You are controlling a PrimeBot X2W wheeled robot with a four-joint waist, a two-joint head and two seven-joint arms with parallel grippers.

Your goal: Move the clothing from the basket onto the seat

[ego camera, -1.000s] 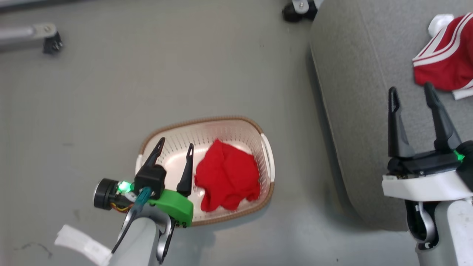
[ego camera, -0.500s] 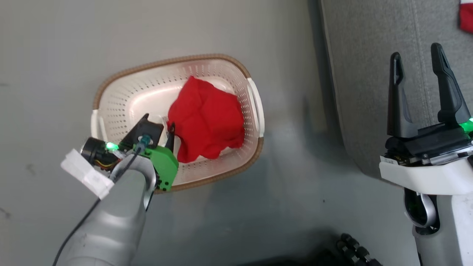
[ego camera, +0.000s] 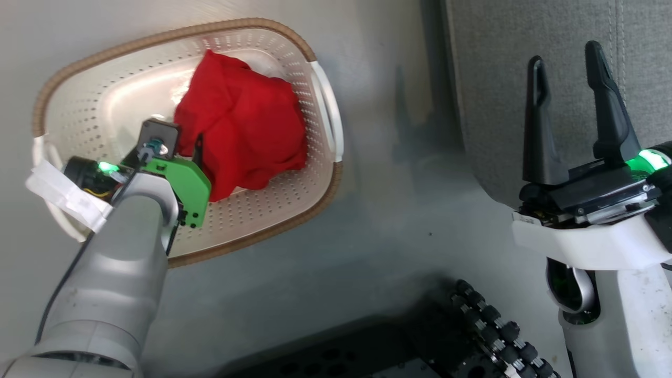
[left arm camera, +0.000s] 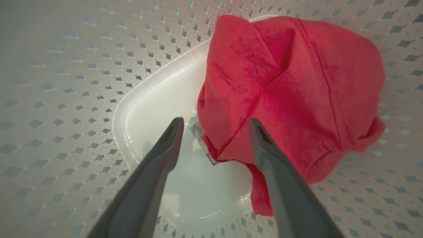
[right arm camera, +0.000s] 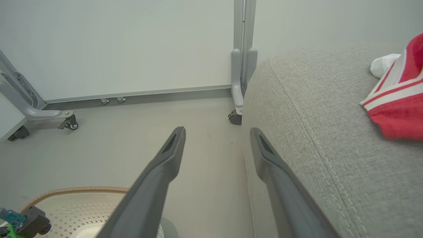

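left gripper [left arm camera: 215, 121]: two long dark fingers spread apart, nothing between them gripped. it is down inside the small cream-white perforated plastic basket [ego camera: 252, 210] with the brown woven-look rim, which sits on the grey floor [ego camera: 394, 236].

plain red shirt [left arm camera: 290, 92]: a crumpled heap in the basket, bunched toward the wall on the seat's side. no clear long axis; just a rounded lump with a loose flap hanging at its near edge.

key relation, left wrist view: the heap lies ahead and to the right of the fingers. the right finger crosses in front of the shirt's near fold, while the left finger is over the bare glossy bottom, close to the label sticker [left arm camera: 197, 131]. only the heap's corner falls in the gap. whether the tips touch cloth or plastic, cannot tell.

judgement: a short shift toward the heap would centre more cloth before closing; a pinch here may catch one thin fold.

right gripper [ego camera: 564, 51]: fingers parted, empty, raised beside the edge of the large light-grey fabric seat [right arm camera: 314, 132], well apart from the basket. the left arm is plainly the nearer one.

red jersey with white stripe trim [right arm camera: 396, 109]: already lying on the seat.
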